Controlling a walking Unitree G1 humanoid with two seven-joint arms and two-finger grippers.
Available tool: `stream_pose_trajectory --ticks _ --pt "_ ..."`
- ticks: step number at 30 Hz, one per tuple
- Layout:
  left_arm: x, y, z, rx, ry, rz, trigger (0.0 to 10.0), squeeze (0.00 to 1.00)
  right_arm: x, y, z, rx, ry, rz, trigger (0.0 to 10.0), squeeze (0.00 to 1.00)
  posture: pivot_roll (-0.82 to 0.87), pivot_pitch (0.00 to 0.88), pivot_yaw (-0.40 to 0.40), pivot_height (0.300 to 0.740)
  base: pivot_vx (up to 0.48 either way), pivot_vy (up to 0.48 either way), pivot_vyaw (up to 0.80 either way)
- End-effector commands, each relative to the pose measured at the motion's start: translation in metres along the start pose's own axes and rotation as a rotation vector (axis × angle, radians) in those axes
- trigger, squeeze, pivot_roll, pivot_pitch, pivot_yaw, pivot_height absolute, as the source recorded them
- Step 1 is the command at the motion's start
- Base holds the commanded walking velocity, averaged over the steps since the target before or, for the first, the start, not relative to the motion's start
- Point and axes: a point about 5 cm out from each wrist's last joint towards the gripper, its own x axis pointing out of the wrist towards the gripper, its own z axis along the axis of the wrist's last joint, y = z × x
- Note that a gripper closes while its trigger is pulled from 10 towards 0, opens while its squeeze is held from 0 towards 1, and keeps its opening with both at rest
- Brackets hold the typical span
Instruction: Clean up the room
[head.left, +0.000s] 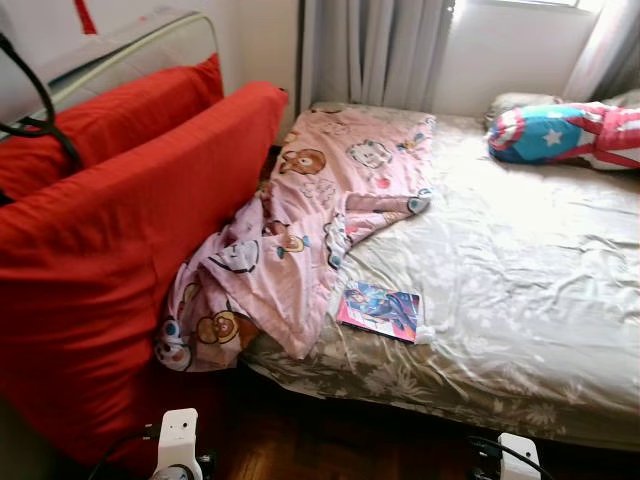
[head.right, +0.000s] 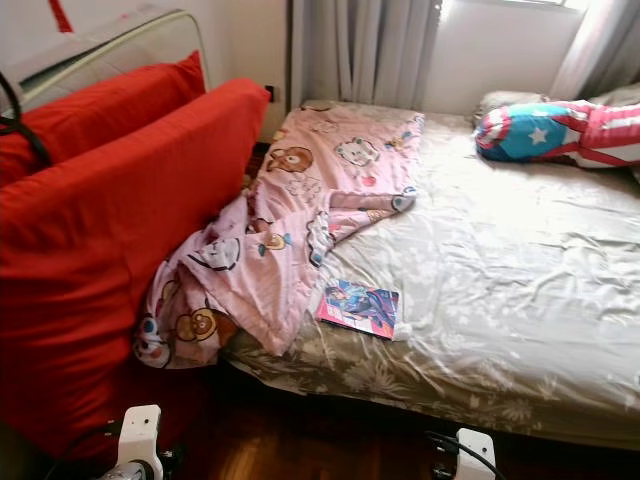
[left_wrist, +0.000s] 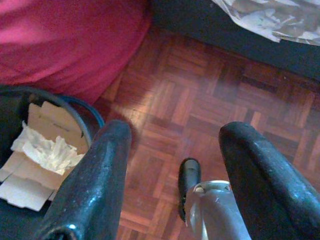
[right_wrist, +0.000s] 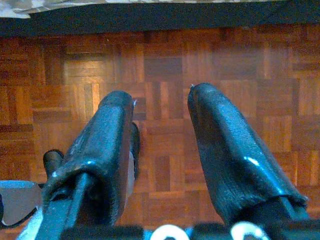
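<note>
A pink cartoon blanket (head.left: 310, 215) lies crumpled over the left side of the bed (head.left: 520, 290) and hangs off its front corner. A colourful book (head.left: 380, 310) lies flat on the beige sheet near the bed's front edge. A star-patterned red, white and blue pillow (head.left: 565, 133) rests at the head, far right. Both arms hang low in front of the bed. My left gripper (left_wrist: 175, 132) is open and empty over the parquet floor (left_wrist: 200, 90). My right gripper (right_wrist: 160, 97) is also open, with bare floor between its fingers.
Large red cushions (head.left: 120, 260) lean against a metal frame on the left, close to the bed's corner. A dark bin (left_wrist: 45, 150) holding cardboard and crumpled paper stands on the floor by the left gripper. Curtains (head.left: 370, 50) hang behind the bed.
</note>
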Motion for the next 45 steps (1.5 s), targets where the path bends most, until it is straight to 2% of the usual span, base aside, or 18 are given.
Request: stream_pose_trajectory --ticks 1,7,12,29,38,45 --pt "-0.001 0.001 -0.004 -0.006 0.01 0.001 10.0 0.0 0.0 -0.002 0.002 0.007 -0.01 -0.008 10.0 0.0 0.17 0.0 -0.03 0.74 0.0 0.0 0.0" --pt "-0.001 0.005 -0.004 -0.007 0.003 -0.01 10.0 0.0 0.0 0.001 -0.001 0.016 -0.011 -0.001 10.0 0.0 0.16 0.0 0.008 0.74 0.0 0.0 0.0" --pt "-0.002 0.011 -0.006 0.033 0.004 -0.016 10.0 0.0 0.0 0.005 -0.006 0.035 -0.007 0.005 10.0 0.0 0.13 0.0 0.044 0.74 0.0 0.0 0.0" --pt "-0.006 0.021 -0.017 0.03 0.025 -0.012 10.0 0.0 -0.002 0.009 -0.02 0.033 0.021 0.006 10.0 0.0 0.11 0.0 0.036 0.74 0.0 0.0 0.0" --pt "-0.005 0.023 -0.012 0.066 0.019 -0.028 10.0 0.0 0.0 0.014 -0.016 0.049 0.002 0.0 10.0 0.0 0.07 0.0 0.086 0.74 0.0 0.0 0.0" --pt "-0.005 0.021 -0.012 0.027 0.014 -0.02 10.0 0.0 0.0 0.012 -0.015 0.051 0.001 -0.004 10.0 0.0 0.08 0.0 0.055 0.74 0.0 0.0 0.0"
